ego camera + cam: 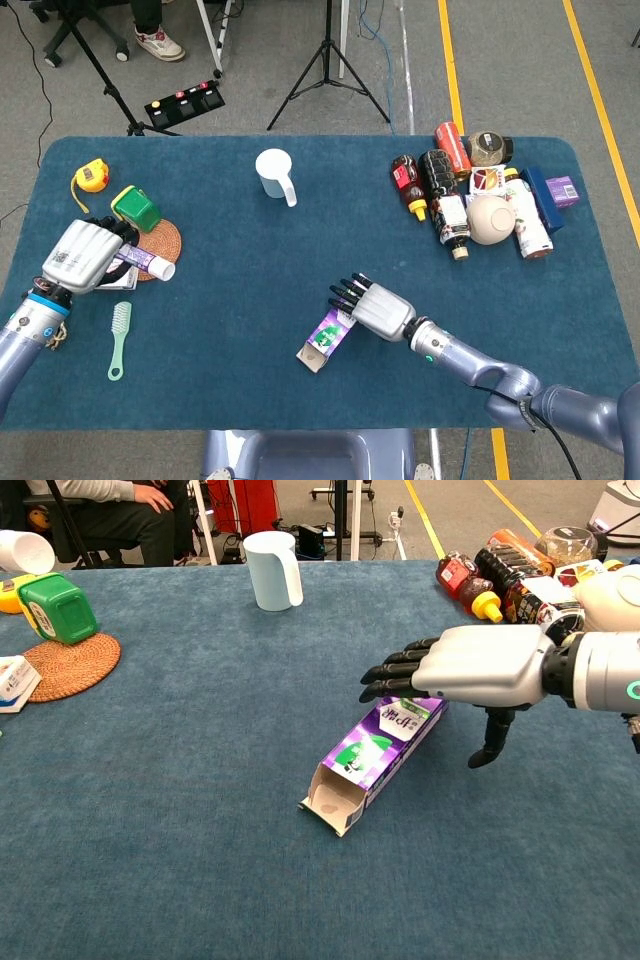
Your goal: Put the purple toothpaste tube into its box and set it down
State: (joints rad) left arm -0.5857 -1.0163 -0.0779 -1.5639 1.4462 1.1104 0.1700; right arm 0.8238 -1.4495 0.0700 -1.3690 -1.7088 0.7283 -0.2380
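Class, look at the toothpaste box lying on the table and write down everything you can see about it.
The toothpaste box is a long, thin carton, seemingly cardboard, printed purple and white with green patches. It lies flat on the blue table, running diagonally. Its near end is open, flaps spread, showing a plain brownish inside that looks empty. The right hand hovers over its far end, fingers extended, thumb pointing down beside it; contact cannot be confirmed.
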